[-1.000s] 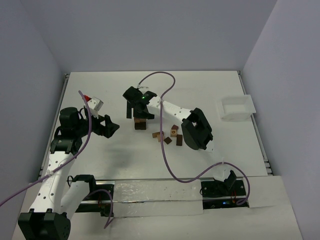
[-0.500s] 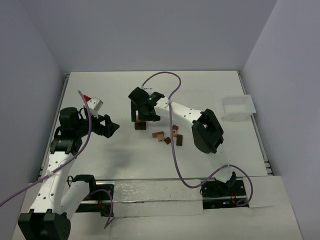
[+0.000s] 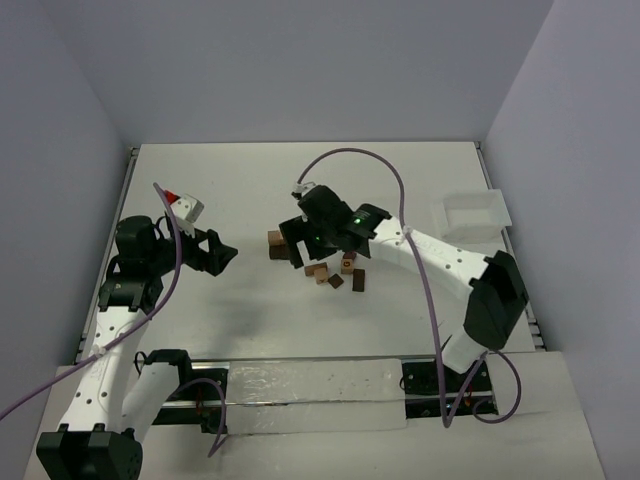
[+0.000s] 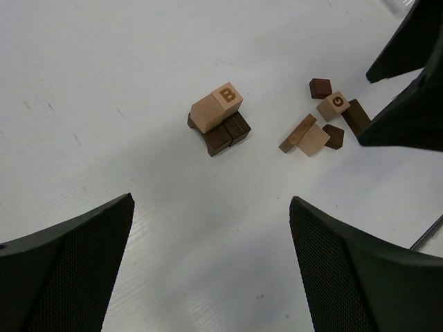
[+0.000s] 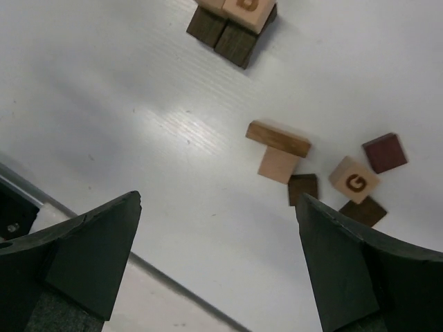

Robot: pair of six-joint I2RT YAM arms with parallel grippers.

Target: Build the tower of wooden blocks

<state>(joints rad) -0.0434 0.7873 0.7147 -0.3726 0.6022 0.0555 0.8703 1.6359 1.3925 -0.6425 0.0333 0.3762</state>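
— Where's the tower (image 4: 218, 124)?
— Around the middle of the table (image 3: 400, 180), standing on its own. It's two layers so far: a pale block marked B (image 4: 226, 95) sits on a few dark brown ones.
— And the rest of the wood?
— The loose blocks (image 4: 315, 131) are scattered near it, toward the right arm's side, not touching the stack. One pale cube shows a G (image 4: 334, 103). A thin reddish-brown slat (image 5: 277, 139) rests against a tan piece, with some dark bits lying around them.
— The right gripper (image 5: 221, 263)?
— It hangs over that patch, close beside the stack, fingers spread wide with nothing between them.
— And the left gripper (image 4: 211, 270)?
— Off on its own side, pointing at the stack, also spread wide and empty.
— Anything else?
— A white tray (image 3: 470, 213) near the far right corner, well apart from the blocks.
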